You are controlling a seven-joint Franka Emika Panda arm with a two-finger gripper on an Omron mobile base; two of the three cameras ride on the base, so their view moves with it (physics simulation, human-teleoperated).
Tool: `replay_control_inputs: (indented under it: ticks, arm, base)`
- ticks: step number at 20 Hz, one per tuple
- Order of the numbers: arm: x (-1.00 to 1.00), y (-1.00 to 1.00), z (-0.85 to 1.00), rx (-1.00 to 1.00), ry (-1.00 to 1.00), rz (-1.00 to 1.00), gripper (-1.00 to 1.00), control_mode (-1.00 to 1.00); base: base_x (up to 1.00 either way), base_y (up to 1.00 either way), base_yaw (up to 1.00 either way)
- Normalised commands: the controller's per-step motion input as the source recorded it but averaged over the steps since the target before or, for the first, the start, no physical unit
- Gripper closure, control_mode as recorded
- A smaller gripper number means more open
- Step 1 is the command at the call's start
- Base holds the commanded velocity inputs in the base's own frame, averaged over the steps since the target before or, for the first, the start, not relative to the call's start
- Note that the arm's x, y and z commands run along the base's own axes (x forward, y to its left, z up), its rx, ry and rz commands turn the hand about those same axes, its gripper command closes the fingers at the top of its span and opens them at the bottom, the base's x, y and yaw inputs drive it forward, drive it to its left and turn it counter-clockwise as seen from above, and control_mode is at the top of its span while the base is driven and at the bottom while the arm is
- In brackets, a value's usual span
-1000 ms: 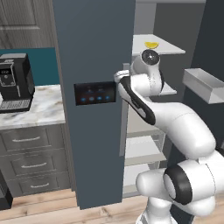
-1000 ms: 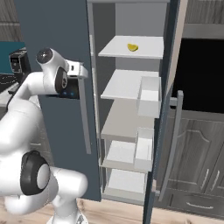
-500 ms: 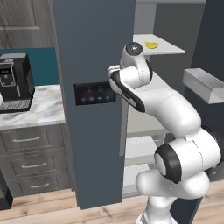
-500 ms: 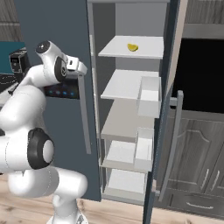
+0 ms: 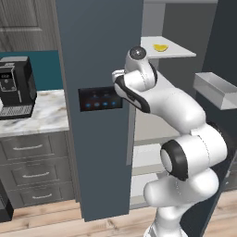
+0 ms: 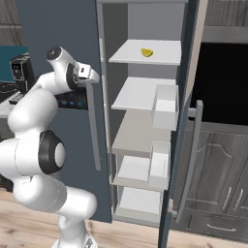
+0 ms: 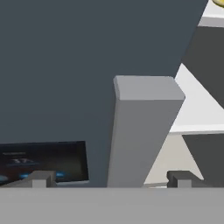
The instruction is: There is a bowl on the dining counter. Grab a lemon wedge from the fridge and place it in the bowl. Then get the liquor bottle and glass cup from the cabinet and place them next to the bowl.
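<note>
Straight ahead we face a tall dark blue-grey fridge (image 5: 99, 41) whose right-hand door (image 6: 181, 145) stands swung open, so that its white shelves show, while the left-hand door is closed in front of us. On that closed door sits a small dark control panel (image 5: 100, 98) with faint blue lights, and a long grey vertical handle (image 6: 93, 126) runs down near its inner edge. To the left of the fridge we see a marble-topped counter (image 5: 37, 115) over grey drawers, with a black coffee machine (image 5: 16, 88) standing on it against a teal wall. To the right of the fridge, in the right base view, we see grey cabinet doors (image 6: 220, 160) below a dark opening. Our white arm bends up from the base and ends level with the control panel, close to the top of the door handle. In the hand view the gripper (image 7: 109, 179) points at that handle's squared-off top end, which rises between the two dark finger tips (image 7: 40, 178); the fingers are spread wide, one on each side of the handle and not touching it, and they hold nothing. The lemon wedge (image 6: 147, 52), small and yellow, lies alone on the top shelf (image 6: 131, 53) of the fridge, above and to the right of the gripper and well apart from it.
</note>
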Motion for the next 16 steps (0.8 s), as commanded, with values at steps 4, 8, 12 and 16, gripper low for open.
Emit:
replay_control_inputs:
  ticks: [4,8,12,16]
  arm:
    - [0.23,-0.05,-0.12,0.0,0.0,0.0,-1.0,-1.0]
    - [0.11,-0.14,-0.08,0.0,0.0,0.0,-1.0,-1.0]
    - [0.2,-0.15,-0.12,0.0,0.0,0.0,-1.0,-1.0]
    - [0.19,-0.11,-0.1,0.0,0.0,0.0,-1.0,-1.0]
  base:
    - [0.0,0.0,0.0]
    - [0.0,0.0,0.0]
    - [0.0,0.0,0.0]
    - [0.0,0.0,0.0]
